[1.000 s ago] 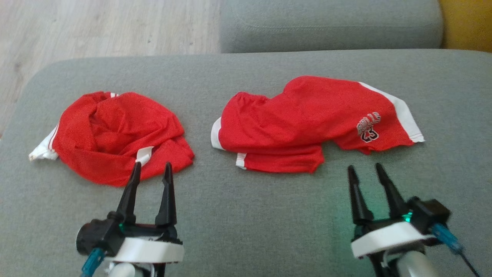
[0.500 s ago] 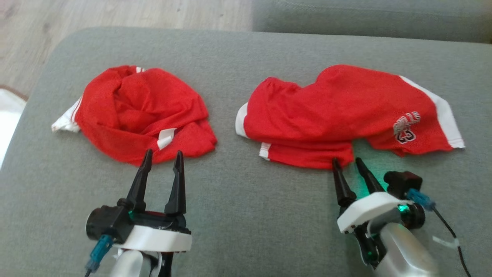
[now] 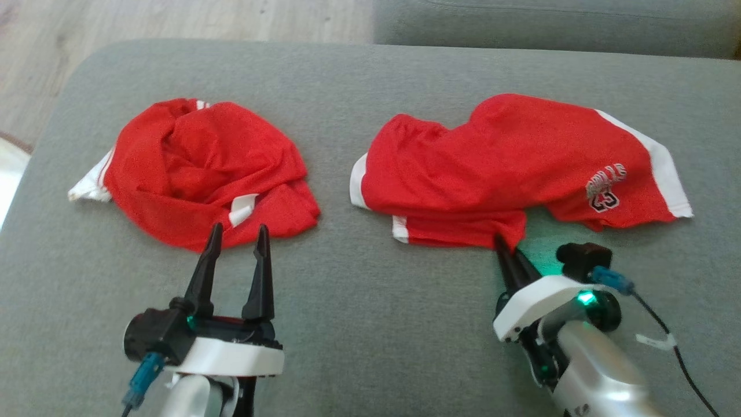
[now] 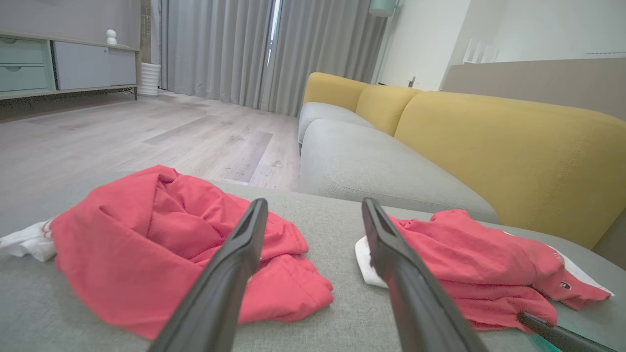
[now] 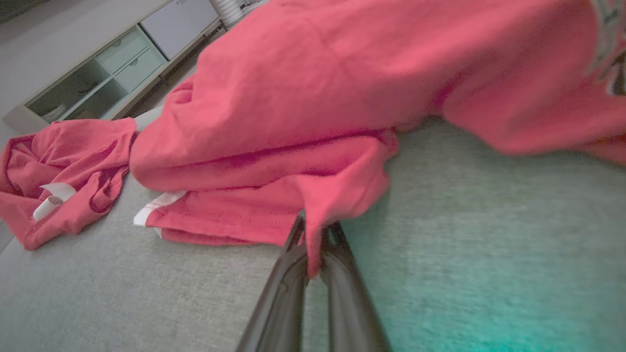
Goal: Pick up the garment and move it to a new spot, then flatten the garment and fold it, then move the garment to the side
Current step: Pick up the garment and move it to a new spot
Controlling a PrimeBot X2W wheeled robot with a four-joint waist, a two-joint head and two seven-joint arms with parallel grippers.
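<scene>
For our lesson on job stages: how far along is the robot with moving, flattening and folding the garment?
Done: nothing yet; the red garment with white side panels lies rumpled on the grey fabric cushion. In hand: the right gripper is shut on its near hem corner. The left gripper hangs open near the crumpled red garment. Left: lifting, moving, flattening, folding, setting aside.

On sofa [image 3: 370, 324], garment [image 3: 521, 168] right of second garment [image 3: 202, 168]
</scene>
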